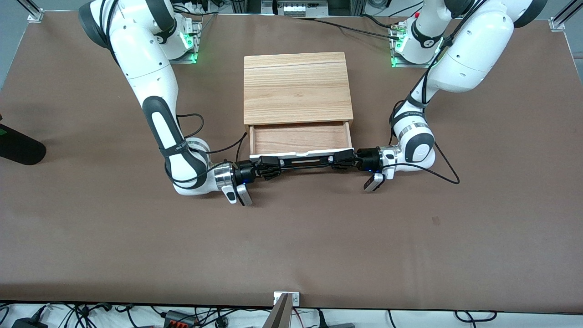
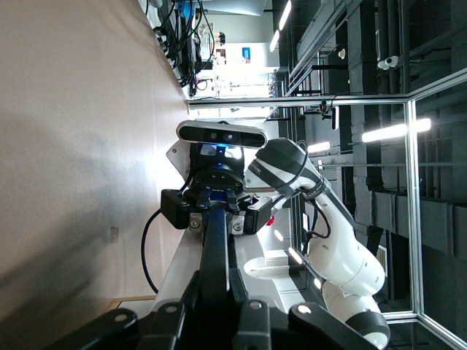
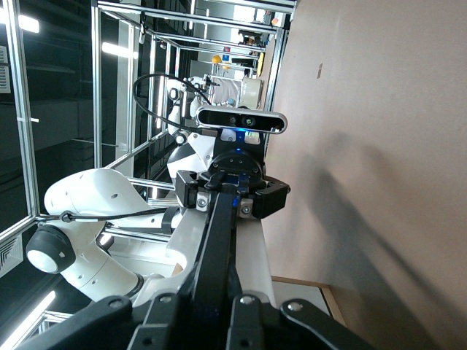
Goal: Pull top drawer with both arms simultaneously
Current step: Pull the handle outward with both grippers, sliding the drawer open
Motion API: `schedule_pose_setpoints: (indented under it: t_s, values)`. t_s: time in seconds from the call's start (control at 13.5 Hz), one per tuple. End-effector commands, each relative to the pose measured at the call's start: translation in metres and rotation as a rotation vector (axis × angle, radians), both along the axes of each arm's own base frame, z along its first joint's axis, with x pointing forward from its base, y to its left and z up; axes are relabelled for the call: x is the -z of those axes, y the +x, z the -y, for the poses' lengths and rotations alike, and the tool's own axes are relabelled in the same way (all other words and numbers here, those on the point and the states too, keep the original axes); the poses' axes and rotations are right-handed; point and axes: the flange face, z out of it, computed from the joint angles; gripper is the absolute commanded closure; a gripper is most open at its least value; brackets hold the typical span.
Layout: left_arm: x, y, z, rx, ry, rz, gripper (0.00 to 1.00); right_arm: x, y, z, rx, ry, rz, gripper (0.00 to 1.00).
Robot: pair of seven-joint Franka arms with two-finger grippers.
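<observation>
The top drawer (image 1: pixel 300 139) stands pulled out of the wooden box (image 1: pixel 296 89), its shallow light-wood tray showing. Its white front panel carries a black bar handle (image 1: pixel 304 162). My right gripper (image 1: pixel 272 165) is shut on the handle's end toward the right arm. My left gripper (image 1: pixel 340 161) is shut on the end toward the left arm. In the left wrist view the handle (image 2: pixel 217 255) runs from my left gripper (image 2: pixel 219 310) to the other gripper. In the right wrist view the handle (image 3: pixel 222 240) runs from my right gripper (image 3: pixel 211 310) likewise.
The box stands mid-table between the two arm bases (image 1: pixel 184 43) (image 1: pixel 412 48). Brown table surface (image 1: pixel 291 237) spreads nearer the front camera. A black object (image 1: pixel 20 146) lies at the table edge toward the right arm's end. Cables trail beside both wrists.
</observation>
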Motion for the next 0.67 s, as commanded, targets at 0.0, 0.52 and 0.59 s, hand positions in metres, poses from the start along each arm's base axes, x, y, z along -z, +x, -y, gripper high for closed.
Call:
schedule_pose_setpoints:
  t_s: [0.0, 0.52, 0.59]
  values:
    - [0.013, -0.005, 0.001, -0.015, 0.032, 0.041, 0.97, 0.003, 0.03, 0.027, 0.093, -0.006, -0.013, 0.58]
    - [0.007, -0.001, 0.001, -0.016, 0.022, 0.018, 0.0, -0.004, 0.032, 0.027, 0.09, -0.015, -0.078, 0.0]
    - [0.003, 0.004, 0.0, -0.018, 0.019, -0.002, 0.0, -0.008, 0.033, 0.027, 0.089, -0.014, -0.073, 0.0]
